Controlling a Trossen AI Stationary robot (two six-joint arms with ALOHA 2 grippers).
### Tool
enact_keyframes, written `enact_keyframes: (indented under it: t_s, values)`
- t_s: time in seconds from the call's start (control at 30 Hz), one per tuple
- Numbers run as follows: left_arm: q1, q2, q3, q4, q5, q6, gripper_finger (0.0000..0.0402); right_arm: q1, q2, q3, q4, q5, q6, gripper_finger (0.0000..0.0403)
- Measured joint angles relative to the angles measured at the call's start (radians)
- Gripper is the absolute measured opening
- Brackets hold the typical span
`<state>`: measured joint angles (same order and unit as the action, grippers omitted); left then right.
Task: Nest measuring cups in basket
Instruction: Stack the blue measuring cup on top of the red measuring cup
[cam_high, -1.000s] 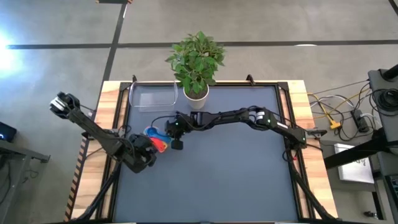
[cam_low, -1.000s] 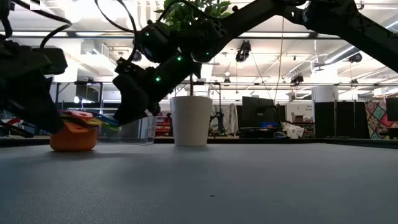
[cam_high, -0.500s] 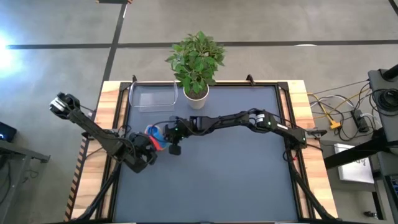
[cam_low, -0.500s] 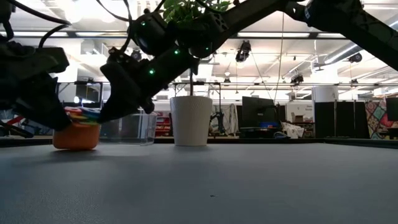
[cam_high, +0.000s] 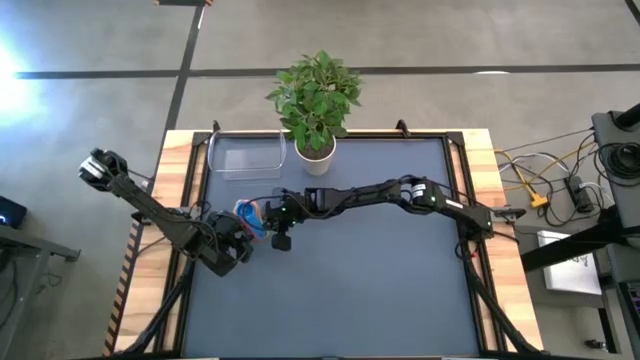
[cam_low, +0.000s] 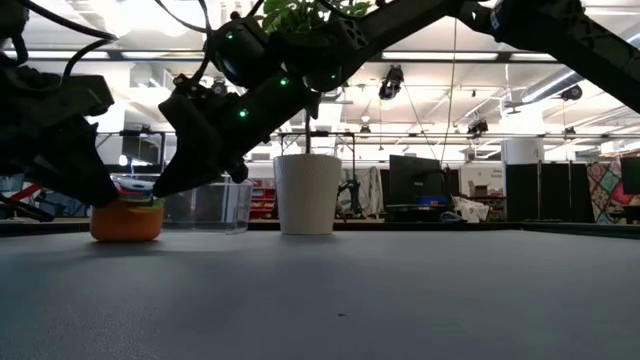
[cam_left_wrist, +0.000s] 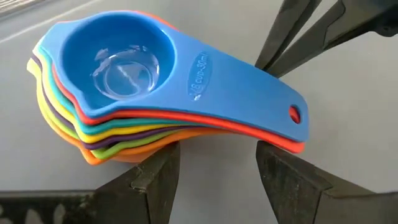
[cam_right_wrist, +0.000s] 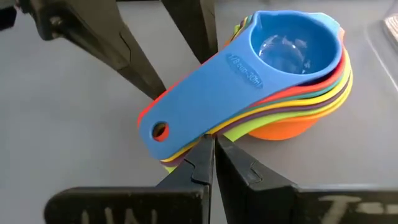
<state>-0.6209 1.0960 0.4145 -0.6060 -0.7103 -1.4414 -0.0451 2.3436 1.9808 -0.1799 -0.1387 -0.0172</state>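
Note:
The measuring cups (cam_high: 250, 212) sit nested in one stack left of the table's middle, blue on top (cam_left_wrist: 124, 62) and orange at the bottom (cam_low: 125, 221), with their handles fanned to one side. My right gripper (cam_right_wrist: 209, 149) is shut, its tips at one side of the handles. My left gripper (cam_left_wrist: 217, 168) is open at the handles' opposite side (cam_high: 244, 226); whether its fingers touch them I cannot tell. The clear basket (cam_high: 246, 156) rests flat at the table's far left corner. My right gripper has its shut fingertips (cam_right_wrist: 205, 144) against the side edge of the stacked handles (cam_right_wrist: 214, 132), about midway along them, just under the blue one. It comes slanting down from the table's right. The stack rests on the table on the orange cup's base.
A potted plant in a white pot (cam_high: 316, 150) stands at the far edge, right of the basket (cam_low: 205, 205). The grey table surface (cam_high: 380, 280) stretches out to the right and near side. Wooden rails (cam_high: 180, 170) border the table.
My right gripper has moved slightly left, staying at the cups' handles. The stack, loose and taller a second ago with handles splayed out, now sits lower and more compact on the table.

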Motion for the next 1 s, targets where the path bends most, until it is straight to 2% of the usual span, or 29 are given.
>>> enact_keyframes:
  t_s: [0.2, 0.5, 1.0]
  values:
    - [0.000, -0.008, 0.000, -0.033, 0.039, -0.011, 0.0195, -0.001, 0.000, 0.000, -0.014, 0.007, -0.006, 0.0008]
    - [-0.009, -0.009, 0.000, -0.177, 0.095, -0.112, 0.0195, -0.005, -0.001, -0.003, -0.062, 0.044, -0.006, 0.0008]
    - [-0.010, -0.004, -0.002, -0.237, -0.007, -0.251, 0.0195, 0.031, -0.002, -0.004, -0.031, 0.025, 0.009, 0.0008]
